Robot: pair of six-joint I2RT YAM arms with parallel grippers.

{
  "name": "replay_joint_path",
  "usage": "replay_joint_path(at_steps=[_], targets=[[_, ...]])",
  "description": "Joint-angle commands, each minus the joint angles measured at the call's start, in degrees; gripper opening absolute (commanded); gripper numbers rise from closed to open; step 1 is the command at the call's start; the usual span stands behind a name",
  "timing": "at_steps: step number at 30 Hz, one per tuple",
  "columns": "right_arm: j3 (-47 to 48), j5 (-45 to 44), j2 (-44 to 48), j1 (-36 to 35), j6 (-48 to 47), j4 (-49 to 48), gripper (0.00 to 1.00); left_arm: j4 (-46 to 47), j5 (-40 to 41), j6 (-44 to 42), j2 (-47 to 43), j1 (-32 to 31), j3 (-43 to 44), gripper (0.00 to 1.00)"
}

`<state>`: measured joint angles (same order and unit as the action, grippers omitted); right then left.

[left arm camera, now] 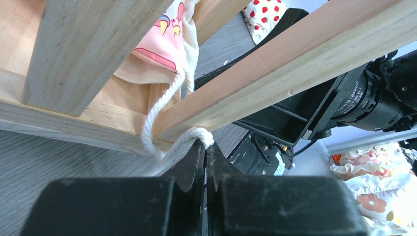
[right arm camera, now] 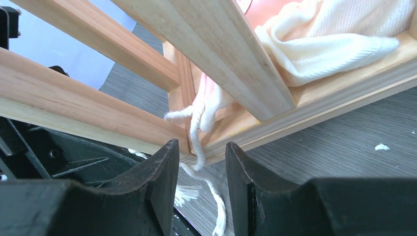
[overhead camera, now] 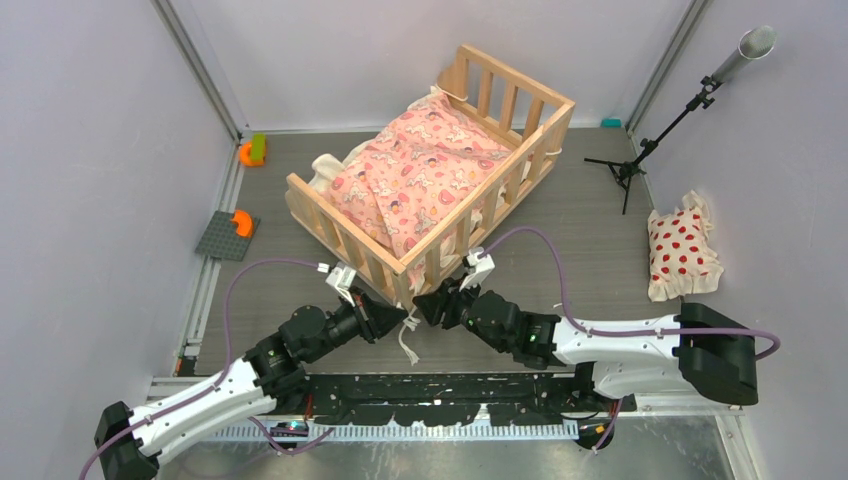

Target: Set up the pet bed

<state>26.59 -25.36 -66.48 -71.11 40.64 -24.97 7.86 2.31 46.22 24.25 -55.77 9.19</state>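
The pet bed (overhead camera: 330, 225), a light wooden crib with slatted rails, stands mid-table with a pink cartoon-print cushion (overhead camera: 420, 175) inside. Both grippers meet at its near corner. My left gripper (overhead camera: 400, 318) is shut, its tips (left arm camera: 205, 147) pinching a white tie cord (left arm camera: 162, 125) that comes down from the cushion (left arm camera: 160, 37) past the bed's rail (left arm camera: 295, 64). My right gripper (overhead camera: 420, 303) is open. In the right wrist view another tie cord (right arm camera: 196, 128) hangs from the bed's corner (right arm camera: 221, 44) down through the gap of this gripper (right arm camera: 201, 147), touching neither finger.
A white pillow with red dots (overhead camera: 682, 250) lies at the right wall. A microphone stand (overhead camera: 660, 130) rises at the back right. A grey baseplate with an orange piece (overhead camera: 228, 235) and an orange-green block (overhead camera: 252, 150) sit at the left.
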Motion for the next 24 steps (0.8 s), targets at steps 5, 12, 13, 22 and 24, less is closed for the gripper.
replay_joint_path(at_steps=[5,12,13,22,24], targets=[[2.49,-1.87,-1.01,0.39,-0.13,-4.13,0.44,1.02,-0.45,-0.62,-0.59,-0.21,1.40,0.00],[3.26,-1.95,-2.68,0.69,-0.08,-5.69,0.40,1.02,-0.56,-0.47,-0.85,-0.22,1.27,0.00],[3.43,-1.97,-2.88,0.76,-0.05,-5.68,0.40,1.02,-0.58,-0.49,-0.85,-0.22,1.20,0.00],[5.96,-0.93,-5.11,0.81,1.01,-2.79,0.38,1.02,-0.57,-0.69,-0.78,-0.22,1.01,0.00],[6.56,-0.98,-5.81,0.80,1.02,-2.27,0.37,1.02,-0.60,-0.69,-0.85,-0.17,1.00,0.00]])
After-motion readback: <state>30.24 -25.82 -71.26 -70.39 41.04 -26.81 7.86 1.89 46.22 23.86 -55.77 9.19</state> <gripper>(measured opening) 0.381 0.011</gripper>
